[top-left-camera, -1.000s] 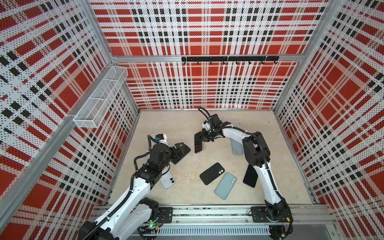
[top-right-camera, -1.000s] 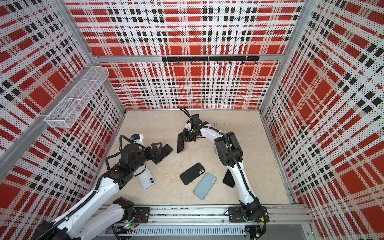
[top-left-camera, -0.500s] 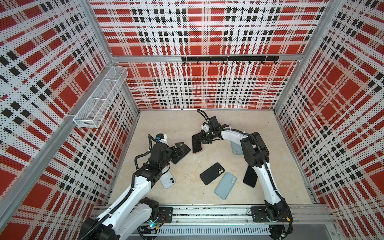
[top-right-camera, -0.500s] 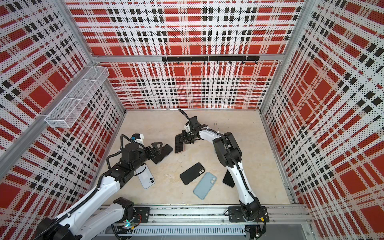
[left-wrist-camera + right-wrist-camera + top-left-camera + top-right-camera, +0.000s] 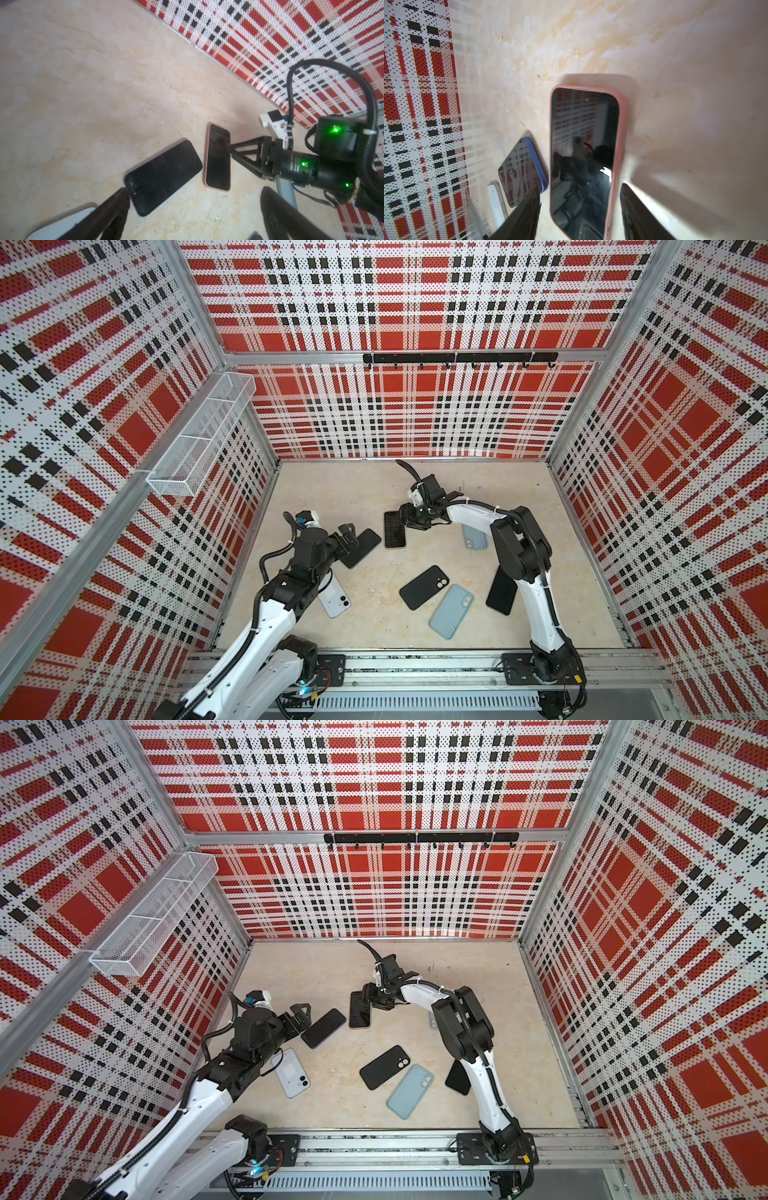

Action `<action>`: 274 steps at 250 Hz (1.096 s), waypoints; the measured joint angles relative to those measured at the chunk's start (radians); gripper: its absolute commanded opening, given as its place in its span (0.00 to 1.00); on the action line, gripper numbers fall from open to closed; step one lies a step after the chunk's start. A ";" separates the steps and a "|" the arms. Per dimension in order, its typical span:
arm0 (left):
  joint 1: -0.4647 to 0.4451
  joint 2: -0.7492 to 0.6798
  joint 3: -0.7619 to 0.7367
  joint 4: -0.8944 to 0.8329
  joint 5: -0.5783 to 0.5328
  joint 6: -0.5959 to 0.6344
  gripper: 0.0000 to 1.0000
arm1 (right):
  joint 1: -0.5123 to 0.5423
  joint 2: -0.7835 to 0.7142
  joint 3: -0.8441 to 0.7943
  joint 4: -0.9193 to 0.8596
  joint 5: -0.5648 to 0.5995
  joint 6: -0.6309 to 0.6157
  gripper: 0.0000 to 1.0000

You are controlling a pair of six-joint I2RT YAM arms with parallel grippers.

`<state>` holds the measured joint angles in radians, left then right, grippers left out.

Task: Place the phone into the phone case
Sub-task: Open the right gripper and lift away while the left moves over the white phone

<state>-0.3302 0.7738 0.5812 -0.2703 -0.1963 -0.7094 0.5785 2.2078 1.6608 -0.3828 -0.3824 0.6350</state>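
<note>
A phone with a black screen sits in a pink phone case (image 5: 394,529) (image 5: 359,1009) and lies flat, screen up, mid-floor. My right gripper (image 5: 406,520) (image 5: 370,1001) is open and straddles one end of it. In the right wrist view the cased phone (image 5: 583,145) lies between the fingers of that gripper (image 5: 581,190) with a gap on each side. My left gripper (image 5: 348,536) (image 5: 300,1018) is open and holds nothing. It sits beside a dark phone with a blue edge (image 5: 362,547) (image 5: 164,176). In the left wrist view one finger (image 5: 116,203) shows in front of that phone's corner, well above it.
A white phone (image 5: 334,599) lies back up under the left arm. A black case (image 5: 424,587) and a light blue case (image 5: 451,611) lie near the front. A black phone (image 5: 501,591) and another pale blue case (image 5: 473,537) lie by the right arm.
The right gripper has gone from shut to open, letting go of the pink-cased phone, which has shifted slightly left and now lies flat. The left arm has hardly moved.
</note>
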 measured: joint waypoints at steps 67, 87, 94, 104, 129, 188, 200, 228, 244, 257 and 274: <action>0.045 -0.063 0.098 -0.188 -0.093 -0.024 0.99 | -0.002 -0.338 -0.128 0.041 0.192 -0.135 0.68; 0.050 -0.008 0.124 -0.266 -0.092 -0.060 1.00 | -0.002 -0.468 -0.229 0.113 0.222 -0.184 0.69; 0.050 0.010 0.126 -0.293 -0.090 -0.080 1.00 | -0.002 -0.515 -0.269 0.138 0.232 -0.206 0.69; 0.050 0.039 0.123 -0.339 -0.084 -0.117 0.99 | -0.002 -0.571 -0.319 0.166 0.248 -0.233 0.70; 0.051 0.082 0.079 -0.420 -0.049 -0.215 0.99 | -0.002 -0.685 -0.426 0.224 0.282 -0.304 0.72; 0.062 0.190 0.048 -0.597 -0.009 -0.340 0.99 | -0.002 -0.756 -0.593 0.305 0.310 -0.370 0.81; 0.067 0.241 0.063 -0.616 -0.003 -0.335 0.99 | -0.002 -0.756 -0.617 0.314 0.309 -0.372 0.82; 0.083 0.373 0.106 -0.628 0.025 -0.298 1.00 | -0.002 -0.756 -0.650 0.327 0.306 -0.373 0.84; 0.092 0.444 0.116 -0.618 0.052 -0.267 1.00 | -0.002 -0.756 -0.651 0.332 0.303 -0.374 0.85; 0.094 0.492 0.116 -0.608 0.078 -0.243 1.00 | -0.002 -0.756 -0.647 0.336 0.298 -0.377 0.85; 0.094 0.539 0.115 -0.594 0.109 -0.215 0.99 | -0.002 -0.754 -0.639 0.341 0.292 -0.380 0.86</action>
<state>-0.2359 1.3125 0.6960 -0.8639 -0.0872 -0.9245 0.5762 1.4536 1.0218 -0.0422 -0.0902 0.2550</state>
